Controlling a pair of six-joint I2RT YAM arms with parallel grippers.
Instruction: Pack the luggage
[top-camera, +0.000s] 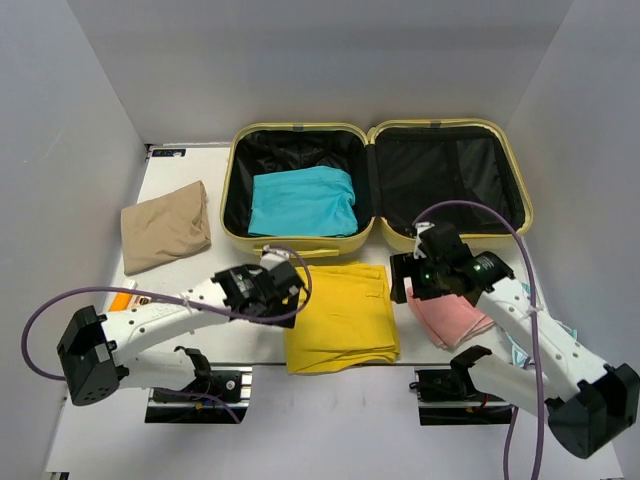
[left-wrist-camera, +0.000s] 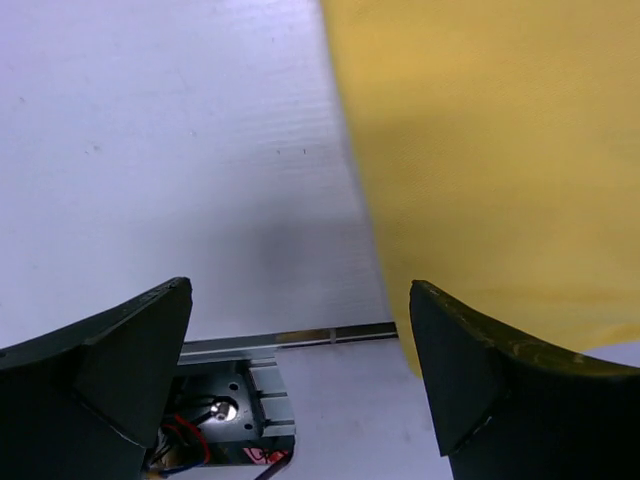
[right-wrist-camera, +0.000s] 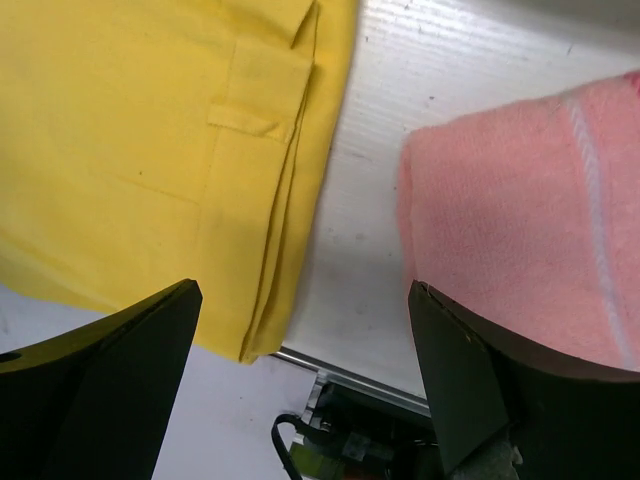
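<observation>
Right arm (top-camera: 545, 345) across half-hidden pink cloth (top-camera: 452, 320)

The luggage (top-camera: 300, 243) has a smooth, faintly glossy pale yellow hard shell with black fabric lining (top-camera: 440, 170), the yellow garment (right-wrist-camera: 130, 150) is matt woven cloth, the pink towel (right-wrist-camera: 520, 230) looks fuzzy, and the white tabletop (left-wrist-camera: 150, 150) is matt and finely ribbed.
</observation>
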